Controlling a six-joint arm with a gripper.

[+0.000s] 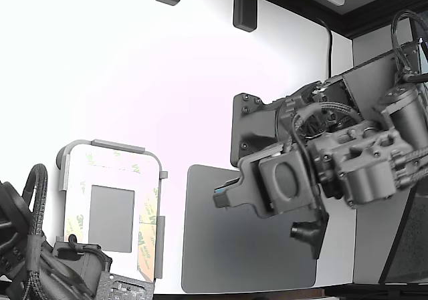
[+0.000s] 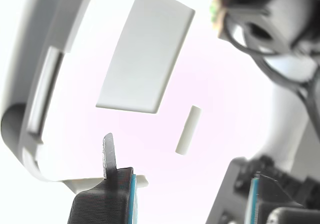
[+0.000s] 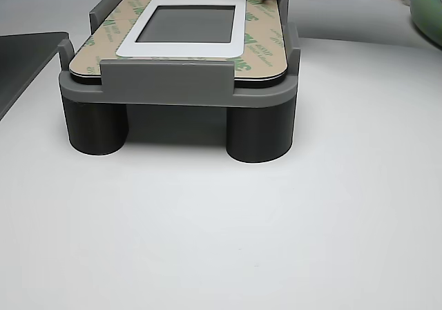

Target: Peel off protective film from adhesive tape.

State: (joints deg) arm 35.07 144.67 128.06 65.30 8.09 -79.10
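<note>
The white rounded plate point(image 1: 110, 210) with a grey rectangular centre lies in a grey frame point(image 3: 173, 82) at the exterior view's lower left. The adhesive tape edges the plate and is faced by the protective film, tan with green logos, along its sides point(image 3: 262, 44) point(image 1: 146, 228). My gripper point(image 1: 224, 194) hovers over the dark mat, right of the plate and apart from it. In the wrist view my gripper point(image 2: 181, 176) is open with nothing between its teal-padded fingers point(image 2: 131, 194), and the washed-out plate point(image 2: 145, 54) lies beyond them.
A large dark grey mat point(image 1: 247, 246) lies right of the frame. A second arm point(image 1: 40, 256) with cables sits at the plate's near edge in the exterior view. The frame stands on round legs point(image 3: 259, 134). A small white bar point(image 2: 188, 130) shows in the wrist view.
</note>
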